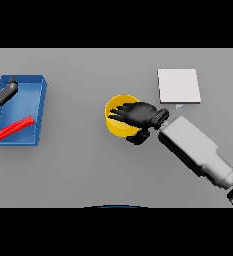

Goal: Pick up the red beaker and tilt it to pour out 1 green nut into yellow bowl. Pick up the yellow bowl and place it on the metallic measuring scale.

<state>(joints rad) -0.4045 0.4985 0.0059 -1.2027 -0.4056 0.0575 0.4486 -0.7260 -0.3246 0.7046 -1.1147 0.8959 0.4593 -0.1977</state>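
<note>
Surface: plain grey table (88, 170); flat and even throughout

Yellow bowl (117, 125): one; round, bright yellow, upright, near the table's centre; its 3 o'clock half is covered by the right hand; whether anything lies inside cannot be told

Right hand (138, 116): dark; arm enters from 4 o'clock; palm down over the bowl, fingers spread across the opening, thumb curled down at the outer wall by the rim, but it does not grip the bowl

Measuring scale (178, 86): one; pale square plate at 2 o'clock from the bowl, apart from it

Red beaker (15, 128): one; slim, red, lying tilted in the blue tray (38, 107) at 9 o'clock

Left hand (6, 93): dark; over the tray's far end; its grip cannot be told
</note>
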